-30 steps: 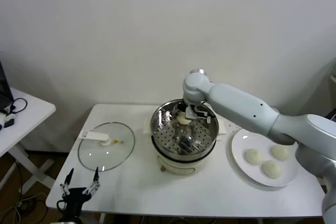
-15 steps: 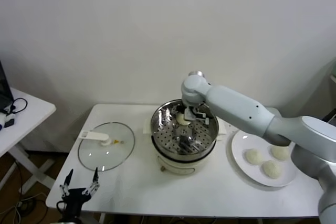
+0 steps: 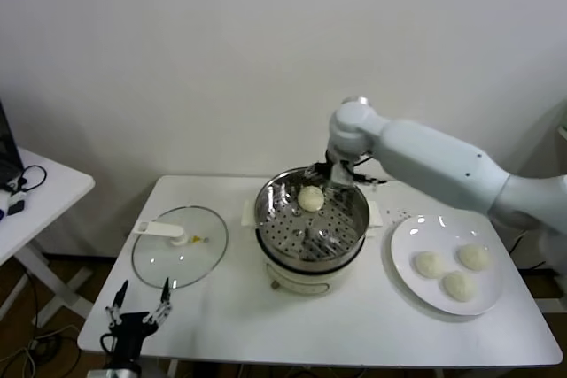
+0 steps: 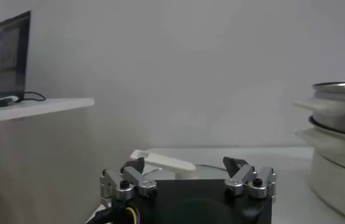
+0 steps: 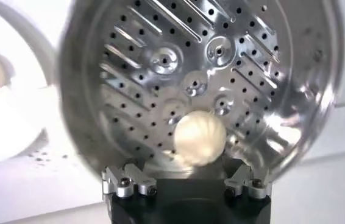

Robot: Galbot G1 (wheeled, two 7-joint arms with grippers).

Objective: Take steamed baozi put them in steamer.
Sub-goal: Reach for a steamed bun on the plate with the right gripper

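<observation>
- A side table [image 3: 40, 185] is poking in at the far left of the head view, cut off by the frame edge, with a dark cable lying on it.
- The left gripper [image 3: 135, 316] is hanging low off the near left corner of the white table [image 3: 354, 325], idle, its fingers spread wide and gripping nothing; its arm is running out of the bottom edge.
- In the left wrist view that same left gripper [image 4: 188, 179] is showing both its fingers whole, tips included.
- The glass lid [image 3: 180, 258] is lying flat on the table, left of the steamer, its white handle [image 3: 162, 230] pointing left.
- The steamer [image 3: 312, 219] is sitting mid-table on a white cooker base [image 3: 306, 276], whose lower front is partly lost in shadow.
- One baozi [image 3: 310, 198] is resting on the perforated floor near the far wall of the basket; the right wrist view is looking straight down on this baozi [image 5: 199, 139].
- The right gripper [image 3: 337, 174] is hovering over the far rim, just beside that bun and apart from it, fingers parted and empty; its fingertips are hard to make out against the steel.
- A white plate [image 3: 403, 258] is sitting right of the steamer, carrying three more buns [image 3: 457, 285] close together.
- The right arm is running off the right edge.
</observation>
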